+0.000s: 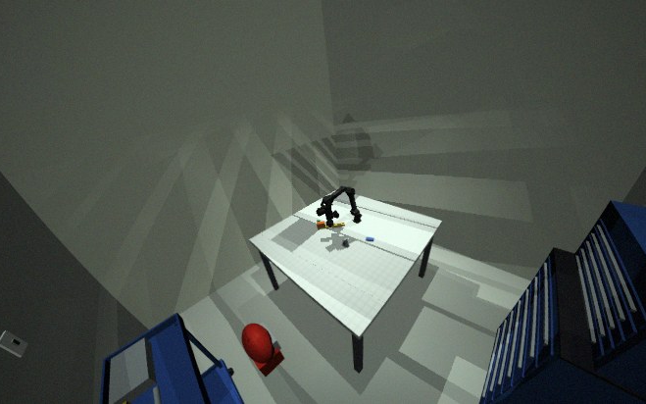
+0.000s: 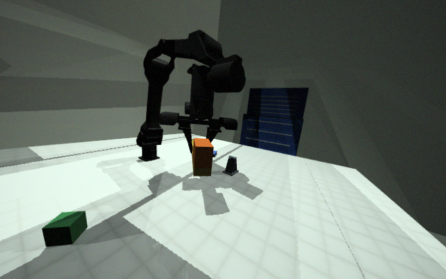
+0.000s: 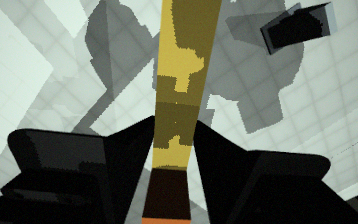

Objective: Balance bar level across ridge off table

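The bar is long and yellow (image 1: 339, 225) (image 3: 187, 50), with a taller orange block (image 1: 321, 225) (image 2: 202, 157) at one end. My gripper (image 1: 329, 224) (image 2: 200, 147) (image 3: 174, 122) is shut on the yellow part, close to the orange end. The bar is held a little above the table (image 1: 365, 301) (image 2: 321, 225). The dark ridge (image 1: 345, 243) (image 2: 231, 165) (image 3: 297, 30) stands on the table, apart from the bar. It is to the right of the orange block in the exterior view and at the upper right in the wrist view. The orange block hides my right fingertip in the exterior view.
A green block (image 2: 65, 227) lies on the table at the lower left of the exterior view. A small blue block (image 1: 370, 239) (image 2: 214, 153) lies beyond the ridge, partly hidden in the exterior view. A red object (image 1: 257, 342) and blue racks stand off the table.
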